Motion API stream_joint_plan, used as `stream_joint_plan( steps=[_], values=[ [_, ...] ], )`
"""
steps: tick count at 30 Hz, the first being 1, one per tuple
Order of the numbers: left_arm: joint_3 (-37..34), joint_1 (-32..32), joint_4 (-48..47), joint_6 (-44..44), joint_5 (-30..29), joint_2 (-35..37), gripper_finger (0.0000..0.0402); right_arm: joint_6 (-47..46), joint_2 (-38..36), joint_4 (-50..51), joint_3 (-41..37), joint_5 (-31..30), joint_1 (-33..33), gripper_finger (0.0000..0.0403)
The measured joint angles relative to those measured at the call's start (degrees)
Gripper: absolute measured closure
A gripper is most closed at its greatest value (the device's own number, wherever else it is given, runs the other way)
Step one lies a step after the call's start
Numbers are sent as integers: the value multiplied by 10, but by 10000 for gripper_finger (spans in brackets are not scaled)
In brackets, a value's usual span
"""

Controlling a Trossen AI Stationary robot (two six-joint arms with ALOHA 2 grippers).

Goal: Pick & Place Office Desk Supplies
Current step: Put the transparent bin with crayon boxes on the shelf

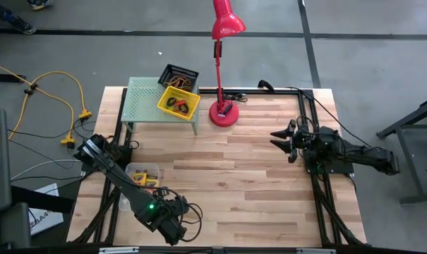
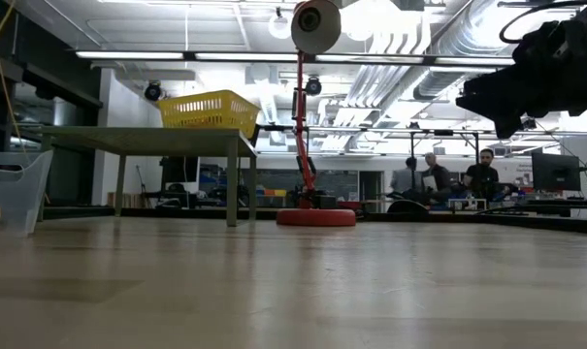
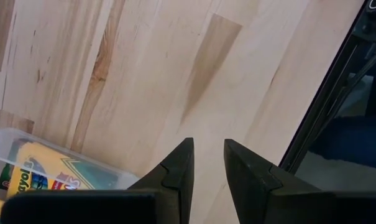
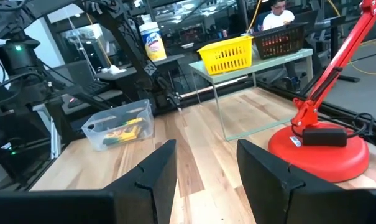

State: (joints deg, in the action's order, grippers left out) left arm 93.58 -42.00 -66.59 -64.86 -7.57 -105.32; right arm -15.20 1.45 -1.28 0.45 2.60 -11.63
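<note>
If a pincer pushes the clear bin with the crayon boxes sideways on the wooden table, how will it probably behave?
The clear bin looks like thin plastic, so it is probably light and would slide easily on the smooth table. Its walls may flex under a squeeze. The crayon boxes lie loose inside and could shift.

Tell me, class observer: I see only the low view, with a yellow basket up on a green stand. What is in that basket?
Observer: The yellow basket holds scissors with red and green handles.
Operator: Anything behind it?
Observer: A black mesh bin sits on the stand, touching the basket's far side.
Operator: And the clear tub at my left edge?
Observer: The clear tub holds yellow crayon boxes; the left pincer hangs open over bare wood near it.
</note>
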Motion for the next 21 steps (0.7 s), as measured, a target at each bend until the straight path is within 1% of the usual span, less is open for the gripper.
stream_joint_plan(
  steps=[21],
  values=[
    [0,0,0,10,4,0,320,0,3,1,-1,3,0,247]
  ],
)
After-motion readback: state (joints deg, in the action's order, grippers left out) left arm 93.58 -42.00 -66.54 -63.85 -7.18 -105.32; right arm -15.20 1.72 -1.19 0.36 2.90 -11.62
